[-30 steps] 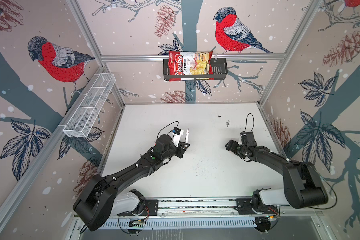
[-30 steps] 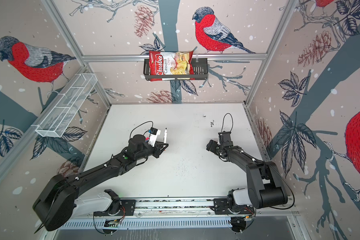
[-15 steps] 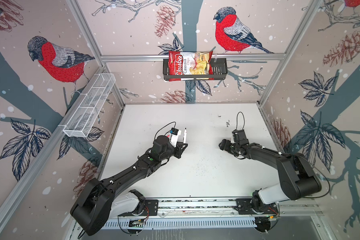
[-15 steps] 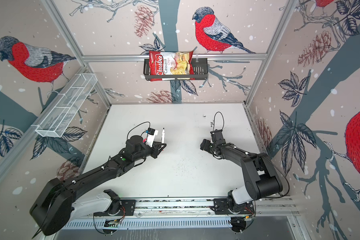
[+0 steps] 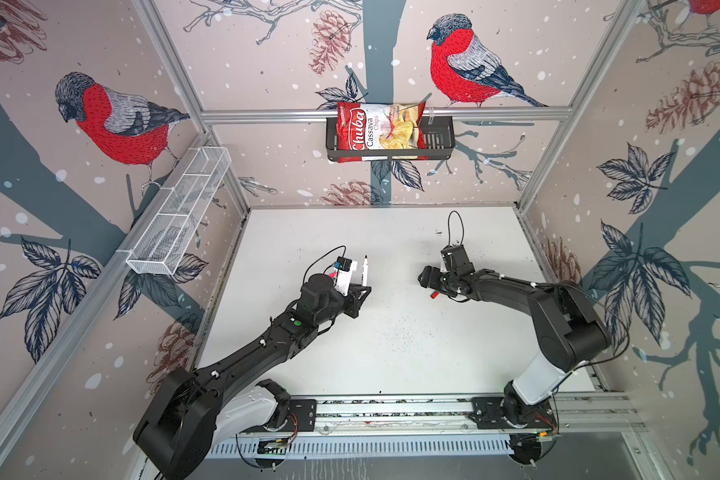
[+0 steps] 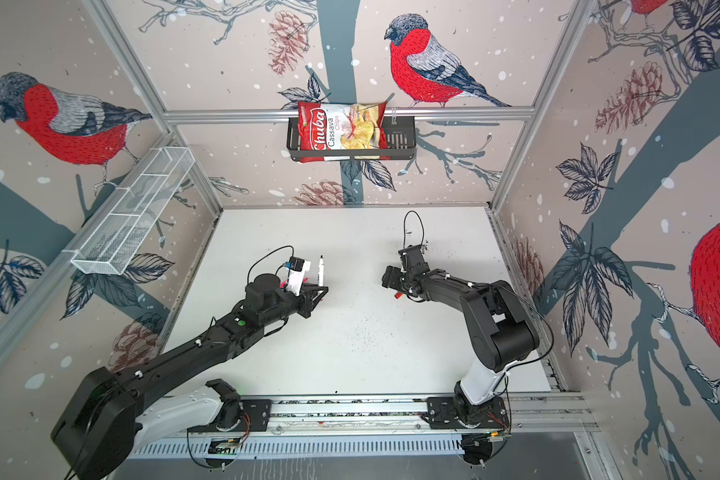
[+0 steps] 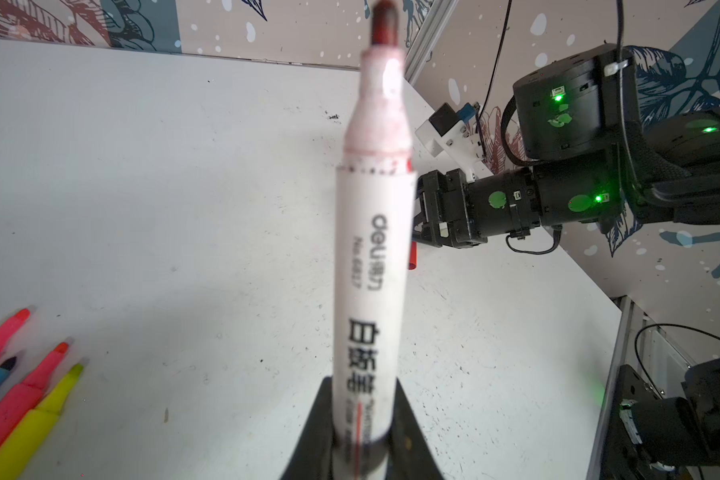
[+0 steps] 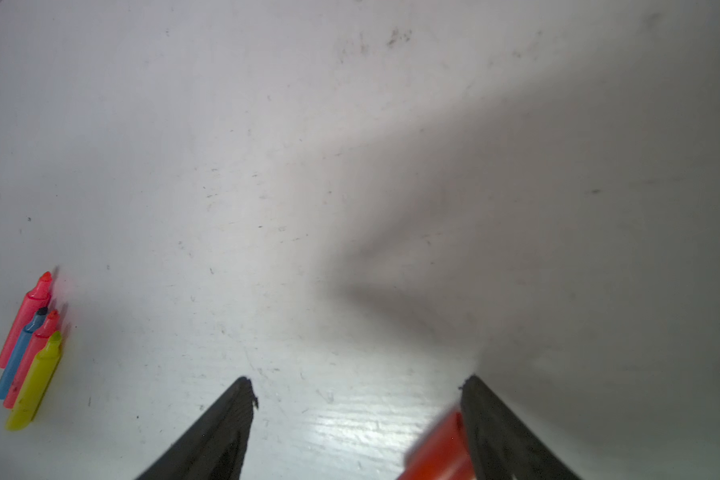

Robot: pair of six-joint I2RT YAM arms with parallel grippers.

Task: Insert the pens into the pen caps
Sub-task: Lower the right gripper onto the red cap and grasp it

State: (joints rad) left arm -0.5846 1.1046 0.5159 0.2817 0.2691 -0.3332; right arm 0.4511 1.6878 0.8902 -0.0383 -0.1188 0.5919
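Clamping the white marker [image 7: 371,249] low on its stiff, light, likely slick barrel, tip up, left gripper [image 7: 360,386] is closed tight, while across from the marker right gripper [image 8: 356,386] gapes wide, red cap [image 8: 437,449] against one finger, unclamped, best pinched mid-body.

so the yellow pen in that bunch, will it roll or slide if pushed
The yellow pen looks roundish and lies flat on the smooth table, so a sideways push would probably roll it. It seems to touch the red pen beside it, so pushing that way would likely shift the bunch. It looks like stiff, light plastic, unlikely to bend.
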